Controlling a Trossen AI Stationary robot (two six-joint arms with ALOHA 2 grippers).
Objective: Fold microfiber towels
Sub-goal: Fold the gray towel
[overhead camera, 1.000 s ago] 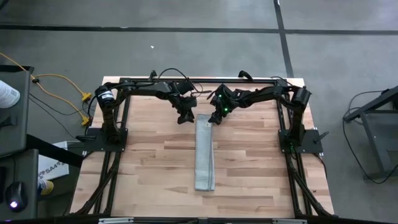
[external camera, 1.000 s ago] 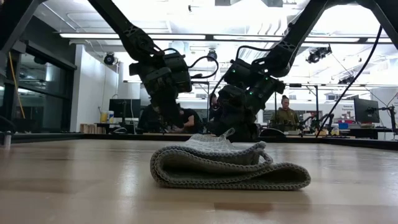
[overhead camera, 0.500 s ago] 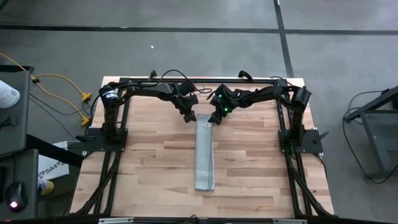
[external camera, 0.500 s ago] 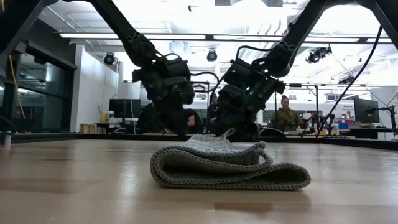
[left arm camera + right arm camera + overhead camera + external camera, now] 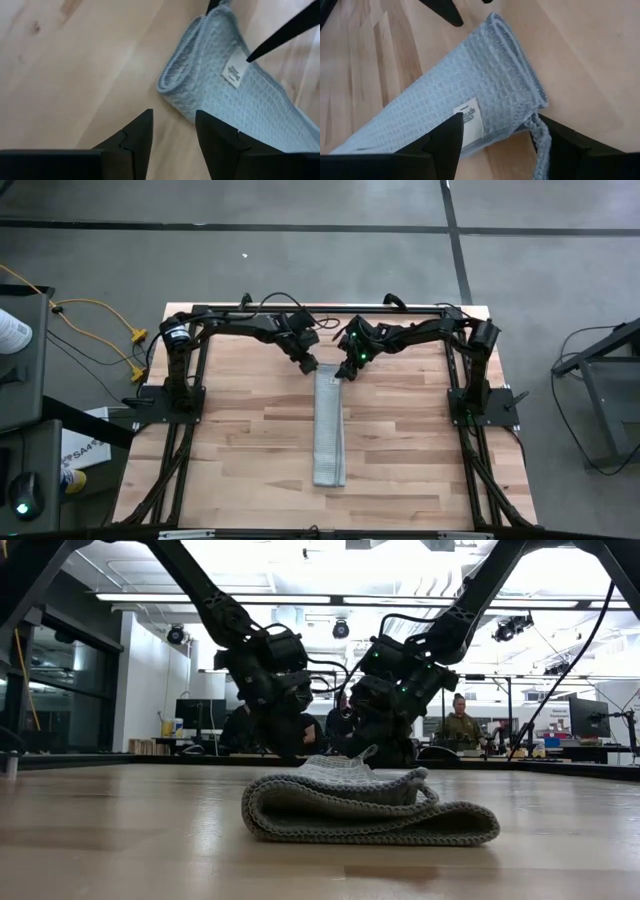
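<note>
While both grippers gape, the towel [image 5: 445, 95] shows a white tag [image 5: 469, 118] (print unreadable).

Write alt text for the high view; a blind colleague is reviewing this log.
A light grey-white microfiber towel, folded into a long narrow strip, lies on the wooden table. The left end effector and the right end effector, both open, hover at the strip's far end.

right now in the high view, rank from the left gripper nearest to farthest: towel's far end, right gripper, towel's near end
1. Far end of the towel, just beside the left gripper.
2. Right gripper, across that end.
3. Near end of the towel, toward the table's front edge.
</note>
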